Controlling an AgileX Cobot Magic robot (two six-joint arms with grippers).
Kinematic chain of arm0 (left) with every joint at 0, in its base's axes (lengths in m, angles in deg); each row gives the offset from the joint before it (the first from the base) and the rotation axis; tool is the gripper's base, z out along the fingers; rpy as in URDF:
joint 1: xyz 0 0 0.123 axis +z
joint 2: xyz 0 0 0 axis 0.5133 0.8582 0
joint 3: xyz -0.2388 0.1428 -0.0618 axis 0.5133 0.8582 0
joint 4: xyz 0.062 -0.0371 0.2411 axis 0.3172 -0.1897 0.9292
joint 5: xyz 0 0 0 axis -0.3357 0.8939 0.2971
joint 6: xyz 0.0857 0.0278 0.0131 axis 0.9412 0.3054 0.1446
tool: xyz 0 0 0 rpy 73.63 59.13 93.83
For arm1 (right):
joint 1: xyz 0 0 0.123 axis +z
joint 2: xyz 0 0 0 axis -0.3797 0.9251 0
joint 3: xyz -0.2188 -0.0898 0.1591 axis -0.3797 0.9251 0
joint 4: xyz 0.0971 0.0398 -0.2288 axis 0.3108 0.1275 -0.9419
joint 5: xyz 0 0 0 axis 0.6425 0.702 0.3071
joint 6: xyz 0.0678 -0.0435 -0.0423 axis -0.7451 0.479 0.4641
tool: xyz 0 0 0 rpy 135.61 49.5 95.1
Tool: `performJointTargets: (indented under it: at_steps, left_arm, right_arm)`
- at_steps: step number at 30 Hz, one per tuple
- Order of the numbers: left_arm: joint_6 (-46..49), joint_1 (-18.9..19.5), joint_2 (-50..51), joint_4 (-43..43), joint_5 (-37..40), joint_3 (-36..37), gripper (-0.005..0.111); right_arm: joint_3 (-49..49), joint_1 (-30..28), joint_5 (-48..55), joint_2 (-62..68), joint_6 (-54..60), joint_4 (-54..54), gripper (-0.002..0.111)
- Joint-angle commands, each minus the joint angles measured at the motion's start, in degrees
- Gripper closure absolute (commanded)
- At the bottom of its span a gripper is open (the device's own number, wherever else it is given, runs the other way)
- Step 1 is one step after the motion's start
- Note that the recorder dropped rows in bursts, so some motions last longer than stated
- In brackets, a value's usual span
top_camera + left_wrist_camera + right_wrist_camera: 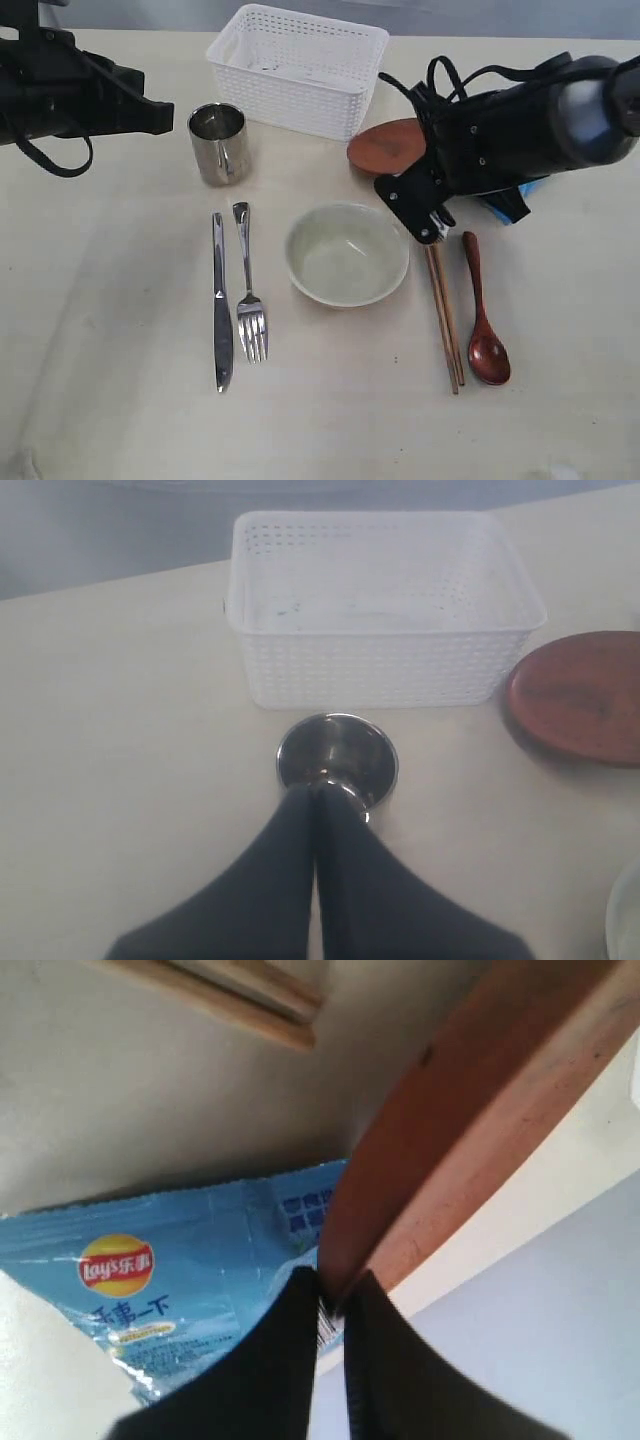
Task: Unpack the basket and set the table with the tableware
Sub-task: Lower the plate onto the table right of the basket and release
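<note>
Right of the basket (298, 68), right gripper (333, 1295) gripped the plate (470, 1120) rim.
Closed, the left gripper (316, 792) stood near the mug (337, 752).

1. The near strip of the bench (120, 430) lay bare and open to a reach.
2. A clear lane ran between the fork (251, 310) and the bowl (347, 255).
3. The mug (218, 143) stood near the basket (300, 70), leaving only a narrow gap.
4. The chopsticks (445, 320) and spoon (484, 330) lay close together.
5. The right arm (520, 120) overhung the plate (385, 145) and blue packet (505, 208).
</note>
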Motion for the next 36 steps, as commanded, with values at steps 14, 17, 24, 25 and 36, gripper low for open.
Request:
performJointTargets:
  at_steps: [14, 17, 24, 25, 36]
  left_arm:
    - [0.2, 0.3, 0.0, 0.2, -0.1, 0.4, 0.107]
    - [0.2, 0.3, 0.0, 0.2, -0.2, 0.4, 0.107]
    - [0.2, 0.3, 0.0, 0.2, -0.2, 0.4, 0.107]
    - [0.2, 0.3, 0.0, 0.2, -0.2, 0.4, 0.107]
    - [0.2, 0.3, 0.0, 0.2, -0.2, 0.4, 0.107]
  right_arm:
    - [-6.7, -0.2, -2.6, 6.3, -2.4, -1.9, 0.109]
    - [-6.7, -0.2, -3.9, 6.3, -2.4, -1.7, 0.109]
    - [-6.7, -0.2, -5.8, 6.3, -4.1, -1.7, 0.109]
    - [-6.7, -0.2, -6.6, 6.3, -4.2, -1.8, 0.109]
    - [-6.7, -0.2, -8.7, 6.3, -4.8, -1.8, 0.109]
